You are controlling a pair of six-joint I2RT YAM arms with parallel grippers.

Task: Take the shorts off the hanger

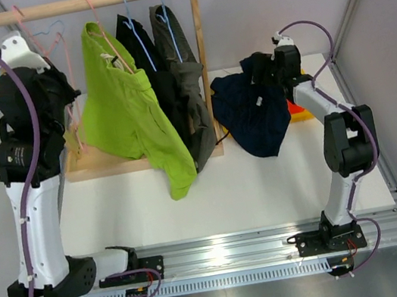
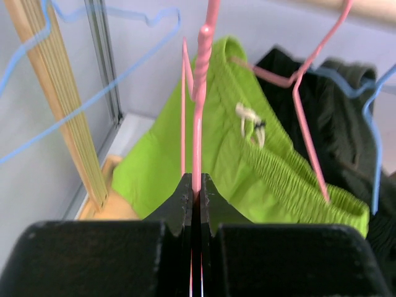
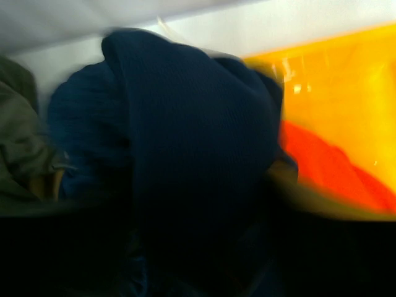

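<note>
Rack [image 1: 80,3]: pale bare wood was seen, unpatterned.
Lime shorts [image 1: 131,114]: plain bright lime green was shown, with a whitish cord, on the rack.
Black shorts [image 1: 149,65]: plain black was seen on the rack.
Olive-grey shorts [image 1: 187,81]: dull olive-grey was noted at the rack's right end.
Navy shorts [image 1: 254,112]: dark navy was seen, right of the rack.
Orange shorts [image 3: 328,164]: orange-red was glimpsed, blurred.
Pink hanger [image 2: 198,93]: plain pink was seen.
Blue hangers [image 1: 127,15]: light blue was seen on the rack.

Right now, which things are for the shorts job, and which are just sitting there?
For the job:
- lime green shorts
- black shorts
- olive-grey shorts
- navy shorts, lying on the table
- pink hanger, pinched in the left gripper

Just sitting there:
- wooden rack
- metal rail
</note>
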